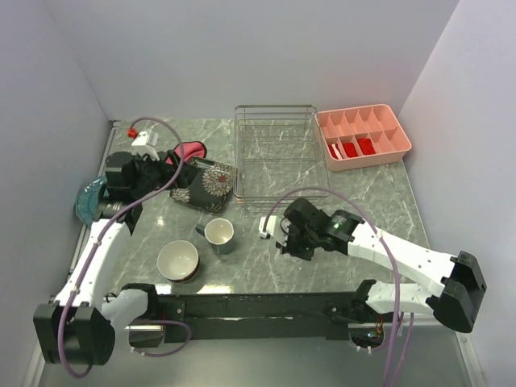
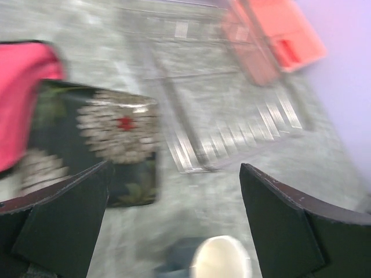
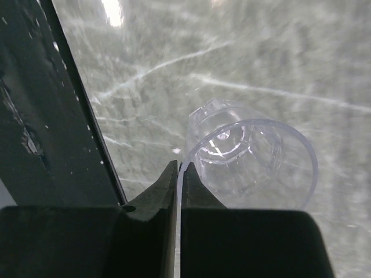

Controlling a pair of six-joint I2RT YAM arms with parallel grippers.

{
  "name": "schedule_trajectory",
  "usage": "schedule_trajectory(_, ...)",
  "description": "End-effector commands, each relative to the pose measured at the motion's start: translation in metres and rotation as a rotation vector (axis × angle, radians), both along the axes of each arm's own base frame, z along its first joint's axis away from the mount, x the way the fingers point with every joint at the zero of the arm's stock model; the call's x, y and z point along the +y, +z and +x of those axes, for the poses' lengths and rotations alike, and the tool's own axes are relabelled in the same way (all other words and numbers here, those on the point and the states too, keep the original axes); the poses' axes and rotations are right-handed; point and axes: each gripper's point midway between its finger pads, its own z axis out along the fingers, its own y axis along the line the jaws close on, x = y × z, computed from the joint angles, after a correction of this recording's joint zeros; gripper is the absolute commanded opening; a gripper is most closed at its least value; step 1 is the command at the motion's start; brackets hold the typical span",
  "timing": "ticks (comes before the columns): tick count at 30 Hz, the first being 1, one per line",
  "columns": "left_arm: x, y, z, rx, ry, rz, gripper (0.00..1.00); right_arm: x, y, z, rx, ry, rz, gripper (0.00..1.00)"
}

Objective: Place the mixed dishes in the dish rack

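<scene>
From above, the dish rack (image 1: pixel 278 153) is seen at the back of the worktop (image 1: pixel 363 210). The square flowered plate (image 1: pixel 205 184) lies just left of it, and the mug (image 1: pixel 218 235) and cream-lined bowl (image 1: pixel 177 260) nearer. In the left wrist view, the left end effector (image 2: pixel 174 179) is held apart, the plate beyond it. In the right wrist view, the right end effector (image 3: pixel 178 174) is pressed together at the rim of a clear cup (image 3: pixel 255 156); a pinch cannot be confirmed.

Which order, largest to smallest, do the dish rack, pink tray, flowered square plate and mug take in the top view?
1. dish rack, largest
2. pink tray, somewhat smaller
3. flowered square plate
4. mug, smallest
</scene>
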Motion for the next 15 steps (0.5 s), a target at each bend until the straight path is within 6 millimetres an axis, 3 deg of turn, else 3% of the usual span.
schedule_trajectory(1, -0.05, 0.061, -0.003, -0.092, -0.217, -0.191, 0.96, 0.022, 0.088, 0.038, -0.168, -0.015, 0.156, 0.0)
schedule_trajectory(3, -0.065, 0.078, 0.004, -0.101, -0.304, -0.242, 0.96, 0.024, 0.112, 0.066, -0.181, -0.112, 0.236, 0.0)
schedule_trajectory(4, -0.074, 0.074, 0.013, -0.046, -0.337, -0.286, 0.96, 0.031, 0.143, 0.082, -0.205, -0.147, 0.318, 0.0)
schedule_trajectory(5, -0.081, 0.093, 0.015, -0.07, -0.38, -0.309, 0.96, 0.019, 0.151, 0.111, -0.196, -0.254, 0.351, 0.0)
schedule_trajectory(6, -0.089, 0.11, 0.012, -0.08, -0.449, -0.367, 0.96, 0.029, 0.182, 0.124, -0.176, -0.301, 0.471, 0.0)
schedule_trajectory(7, -0.094, 0.111, 0.025, -0.054, -0.471, -0.406, 0.96, 0.029, 0.184, 0.14, -0.13, -0.35, 0.507, 0.0)
schedule_trajectory(9, -0.102, 0.126, 0.03, -0.006, -0.524, -0.514, 0.97, 0.022, 0.215, 0.171, -0.084, -0.449, 0.647, 0.0)
schedule_trajectory(10, -0.106, 0.123, 0.047, 0.039, -0.532, -0.548, 0.96, 0.029, 0.216, 0.179, -0.023, -0.449, 0.688, 0.0)
schedule_trajectory(12, -0.112, 0.126, 0.051, 0.059, -0.58, -0.582, 0.96, 0.029, 0.239, 0.2, 0.02, -0.497, 0.788, 0.0)
schedule_trajectory(14, -0.121, 0.122, 0.06, 0.064, -0.629, -0.554, 0.96, 0.039, 0.237, 0.211, 0.139, -0.481, 0.846, 0.0)
schedule_trajectory(15, -0.128, 0.117, 0.062, 0.07, -0.651, -0.53, 0.96, 0.043, 0.248, 0.22, 0.178, -0.503, 0.904, 0.0)
